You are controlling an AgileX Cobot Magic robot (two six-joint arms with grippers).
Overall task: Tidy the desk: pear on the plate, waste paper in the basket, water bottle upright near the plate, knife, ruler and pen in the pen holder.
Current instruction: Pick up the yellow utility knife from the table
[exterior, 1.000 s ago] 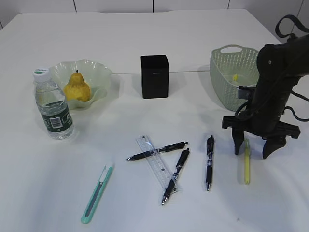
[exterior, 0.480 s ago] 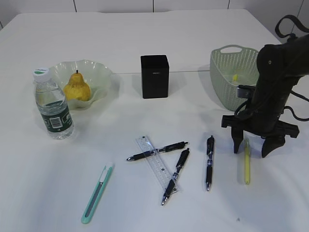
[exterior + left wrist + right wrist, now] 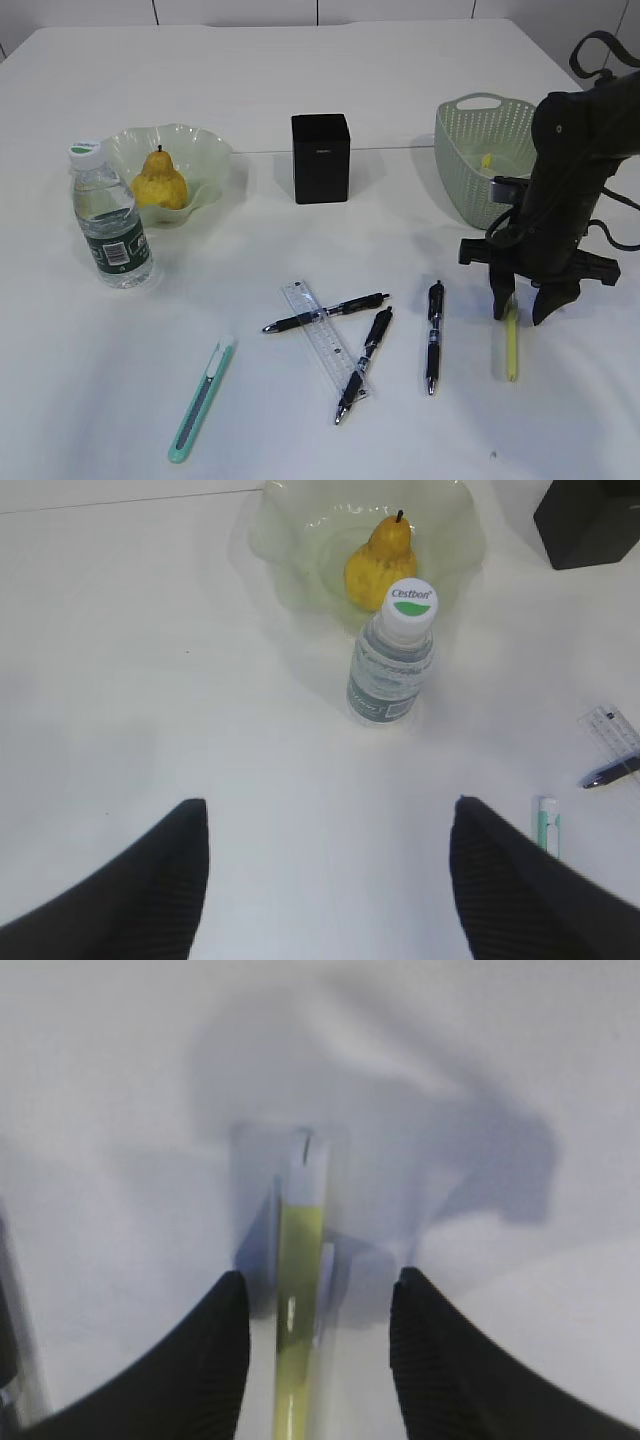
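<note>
The right hand [image 3: 520, 310] stands low over the tabletop [image 3: 300, 420], its fingers spread on either side of a yellow knife [image 3: 297, 1300], not touching it. The left hand [image 3: 325, 880] is spread wide, a water bottle [image 3: 392, 655] ahead of it.

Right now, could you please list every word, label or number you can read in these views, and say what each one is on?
"Cestbon": on the white cap of the water bottle.
Water bottle's dark green label: print too small to read.
Pen holder: a faint mark on its front, unreadable.
Ruler: graduations visible, numbers too small to read.
Nothing else carries text.
</note>
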